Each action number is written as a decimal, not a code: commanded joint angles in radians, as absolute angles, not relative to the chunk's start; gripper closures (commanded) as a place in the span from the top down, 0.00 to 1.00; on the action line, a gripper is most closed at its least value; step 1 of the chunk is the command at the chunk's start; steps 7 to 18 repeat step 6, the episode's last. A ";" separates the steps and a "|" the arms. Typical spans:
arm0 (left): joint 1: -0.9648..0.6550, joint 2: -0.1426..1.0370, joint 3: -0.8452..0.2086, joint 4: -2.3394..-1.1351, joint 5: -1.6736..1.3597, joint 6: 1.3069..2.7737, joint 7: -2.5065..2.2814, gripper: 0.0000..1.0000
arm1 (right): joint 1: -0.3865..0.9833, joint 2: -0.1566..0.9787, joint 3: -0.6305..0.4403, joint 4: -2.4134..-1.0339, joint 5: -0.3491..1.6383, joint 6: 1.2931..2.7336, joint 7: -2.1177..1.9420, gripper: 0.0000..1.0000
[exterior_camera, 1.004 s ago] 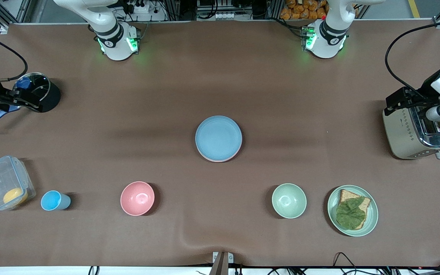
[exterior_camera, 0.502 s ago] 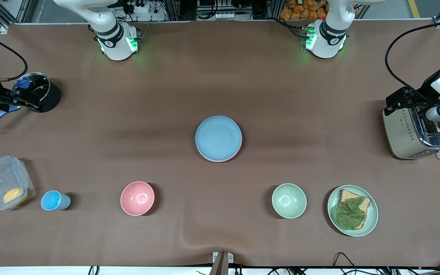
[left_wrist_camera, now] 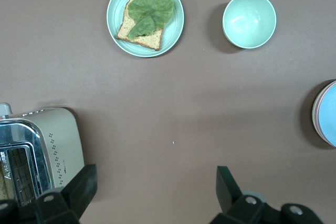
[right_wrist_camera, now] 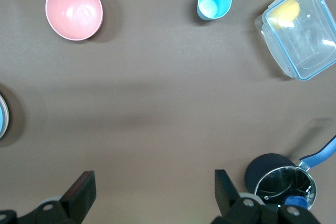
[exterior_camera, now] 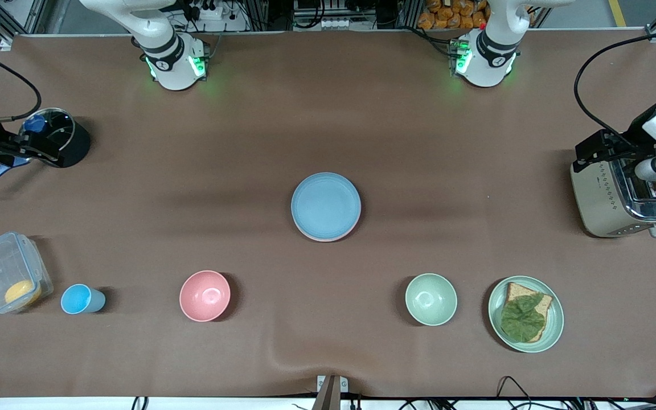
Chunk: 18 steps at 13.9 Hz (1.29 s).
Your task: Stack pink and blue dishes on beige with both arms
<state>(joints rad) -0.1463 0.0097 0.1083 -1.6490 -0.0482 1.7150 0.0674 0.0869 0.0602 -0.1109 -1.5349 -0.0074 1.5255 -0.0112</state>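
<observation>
The light blue plate (exterior_camera: 326,205) lies at the table's middle on top of the pink plate (exterior_camera: 336,236), of which only a thin rim shows. No beige plate shows; anything under the stack is hidden. The stack's edge (left_wrist_camera: 328,114) also appears in the left wrist view. My left gripper (left_wrist_camera: 156,187) hangs high over the table beside the toaster, open, with nothing between its fingers. My right gripper (right_wrist_camera: 153,187) hangs high beside the black pot, open and holding nothing. Both are far from the stack.
Nearer the front camera stand a lidded clear container (exterior_camera: 9,272), a blue cup (exterior_camera: 82,299), a pink bowl (exterior_camera: 205,295), a green bowl (exterior_camera: 431,299) and a green plate with bread and leaf (exterior_camera: 526,314). A toaster (exterior_camera: 624,196) and a black pot (exterior_camera: 60,136) sit at the table's ends.
</observation>
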 commanded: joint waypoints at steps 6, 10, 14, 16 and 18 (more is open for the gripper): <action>-0.138 0.021 0.109 -1.618 -0.040 1.689 0.077 1.00 | 0.075 0.055 -0.098 -1.536 -0.028 1.519 -0.002 1.00; -0.138 0.021 0.109 -1.618 -0.040 1.689 0.077 1.00 | 0.075 0.055 -0.098 -1.536 -0.028 1.519 -0.002 1.00; -0.138 0.021 0.109 -1.618 -0.040 1.689 0.077 1.00 | 0.075 0.055 -0.098 -1.536 -0.028 1.519 -0.002 1.00; -0.138 0.021 0.109 -1.618 -0.040 1.689 0.077 1.00 | 0.075 0.055 -0.098 -1.536 -0.028 1.519 -0.002 1.00; -0.138 0.021 0.109 -1.618 -0.040 1.689 0.077 1.00 | 0.075 0.055 -0.098 -1.536 -0.028 1.519 -0.002 1.00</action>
